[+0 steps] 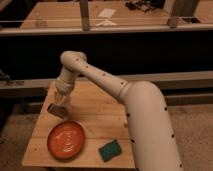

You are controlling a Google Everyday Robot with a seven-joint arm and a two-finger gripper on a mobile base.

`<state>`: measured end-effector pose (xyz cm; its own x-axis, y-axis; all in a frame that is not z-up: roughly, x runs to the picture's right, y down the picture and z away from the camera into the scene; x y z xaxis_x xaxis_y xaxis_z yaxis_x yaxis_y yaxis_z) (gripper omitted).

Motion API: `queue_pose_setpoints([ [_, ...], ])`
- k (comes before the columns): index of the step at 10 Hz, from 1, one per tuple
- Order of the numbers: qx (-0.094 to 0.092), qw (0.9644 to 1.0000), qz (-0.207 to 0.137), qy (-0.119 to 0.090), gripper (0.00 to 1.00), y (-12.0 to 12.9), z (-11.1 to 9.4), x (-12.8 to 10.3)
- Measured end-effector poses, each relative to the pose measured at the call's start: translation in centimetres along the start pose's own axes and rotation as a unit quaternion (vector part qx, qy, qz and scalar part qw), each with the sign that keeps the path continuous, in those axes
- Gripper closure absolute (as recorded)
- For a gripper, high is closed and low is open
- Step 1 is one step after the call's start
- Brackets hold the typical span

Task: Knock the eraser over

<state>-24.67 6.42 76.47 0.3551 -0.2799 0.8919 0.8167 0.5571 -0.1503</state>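
I am looking down at a small wooden table [107,107] with plank grain, standing on a speckled grey floor [192,127]; behind it runs a dark low wall capped by a pale rail [165,79], and beyond that a larger wooden counter [60,12] carries white paper sheets [106,13] and some dark gear near its far right. The white arm [132,107] comes in from the lower right, covers the table's right edge, and bends at an elbow above the far left part of the table. From there the gripper [60,104] hangs down over the left side of the table, close to the left edge. Right at its tip sits a dark flat block, which I take to be the eraser [56,111]; it appears tilted near the left edge, just behind the plate. I cannot tell whether the fingers are spread or pressed together, nor whether they touch the block. An orange-red plate [66,140] lies at the near left corner, almost reaching the front edge. A green sponge [109,150] rests at the front edge, right of the plate and apart from it. Bare wood lies open across the middle and far side of the table, between the plate and the arm.
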Motion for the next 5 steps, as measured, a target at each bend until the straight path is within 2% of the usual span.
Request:
queue_pose_setpoints([
  [5,-0.003,1.0000,-0.002,-0.001,0.93,-0.06,0.43,-0.16],
])
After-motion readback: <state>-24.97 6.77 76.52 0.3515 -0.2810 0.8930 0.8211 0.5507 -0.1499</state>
